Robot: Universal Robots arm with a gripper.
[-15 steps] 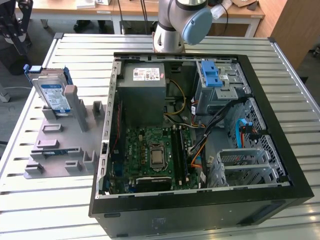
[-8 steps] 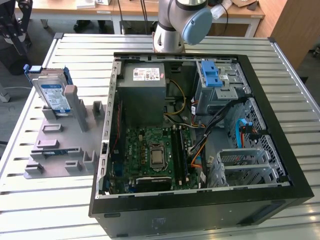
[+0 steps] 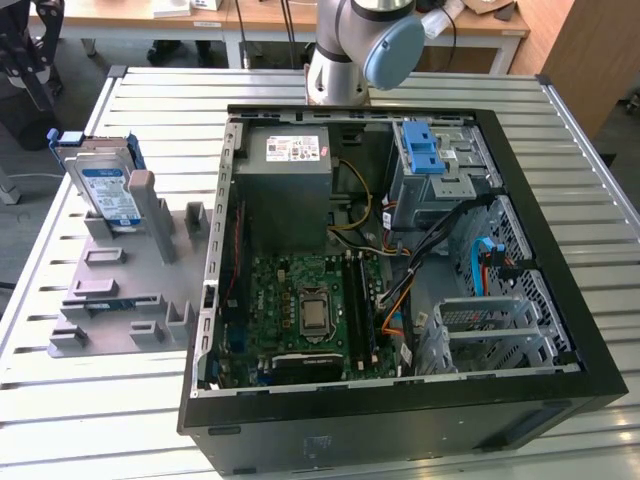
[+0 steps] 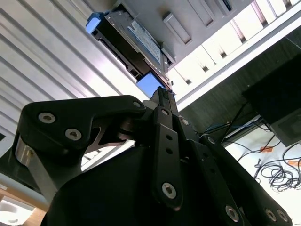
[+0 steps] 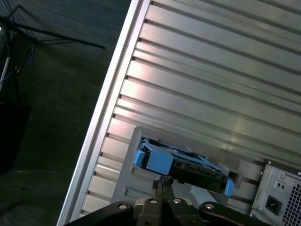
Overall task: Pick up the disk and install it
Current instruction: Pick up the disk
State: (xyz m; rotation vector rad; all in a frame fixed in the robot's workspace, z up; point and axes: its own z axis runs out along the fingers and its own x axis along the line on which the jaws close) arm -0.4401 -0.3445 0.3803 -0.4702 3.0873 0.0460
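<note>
1. Exterior view: the disk [image 3: 108, 190] stands on edge in a grey holder [image 3: 120, 285] on the slatted table [image 3: 585, 160]. It is at the exterior view's left, well apart from the open case [image 3: 350, 425]. Inside the case, the cage [image 3: 428, 160] with the blue latch sits at the far side. Judging from this, nothing of the task is done: the disk is not yet lifted and not yet installed.

2. Second wrist view: the gripper [image 4: 162, 92] has its jaws pressed together with nothing pinched between them. Its tip points toward the disk [image 4: 131, 42], lining up with the blue frame at one end. It appears to hang clear of the disk rather than touch it. The holder [image 4: 188, 23] shows beyond the disk.

3. First wrist view: the gripper [image 5: 162, 180] again shows both jaws closed on each other and empty. The disk [image 5: 188, 165] lies just past the tip, seated in the holder [image 5: 129, 188], blue frame ends showing on both sides. The table [image 5: 211, 70] spreads behind, and a corner of the case [image 5: 277, 197] stands near the disk.
</note>
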